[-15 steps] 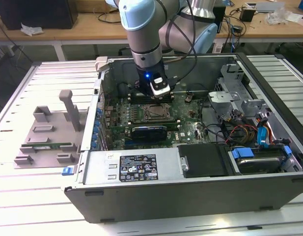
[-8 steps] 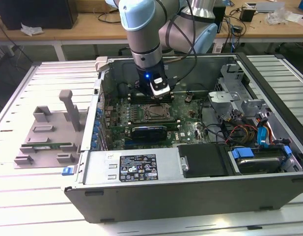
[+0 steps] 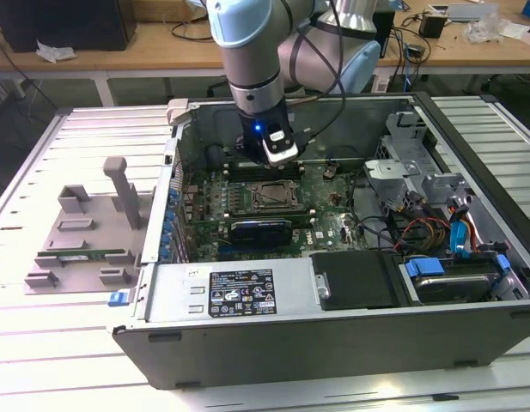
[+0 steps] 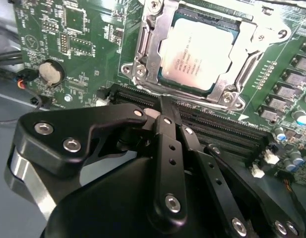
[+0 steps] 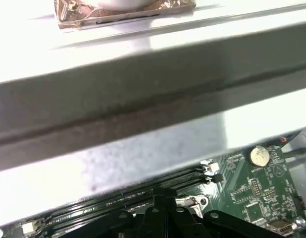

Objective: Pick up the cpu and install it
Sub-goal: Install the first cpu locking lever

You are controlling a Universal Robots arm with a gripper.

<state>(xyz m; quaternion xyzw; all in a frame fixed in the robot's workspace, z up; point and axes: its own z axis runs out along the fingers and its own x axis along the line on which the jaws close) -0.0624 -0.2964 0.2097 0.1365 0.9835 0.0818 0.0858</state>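
In the exterior view, the arm [image 3: 256,60] reaches straight down into the open case [image 3: 333,343] on the counter [image 3: 41,343], its end effector [image 3: 277,154] hanging over the motherboard [image 3: 325,219] just behind the socket [image 3: 269,196]. A grey tray [image 3: 84,236] lies outside the case on the exterior view's left.

In the second wrist view, the cpu [image 4: 200,54] sits inside the socket frame [image 4: 143,47], silver plate up, apart from the end effector [image 4: 167,106], whose black fingers [image 4: 165,144] are pressed together with nothing between them, above the memory slots [image 4: 217,126]. A coin cell [image 4: 51,72] is nearby.

In the first wrist view, the case wall [image 5: 143,109] crosses above the board, with the coin cell [image 5: 258,155] and slots [image 5: 143,191] below.
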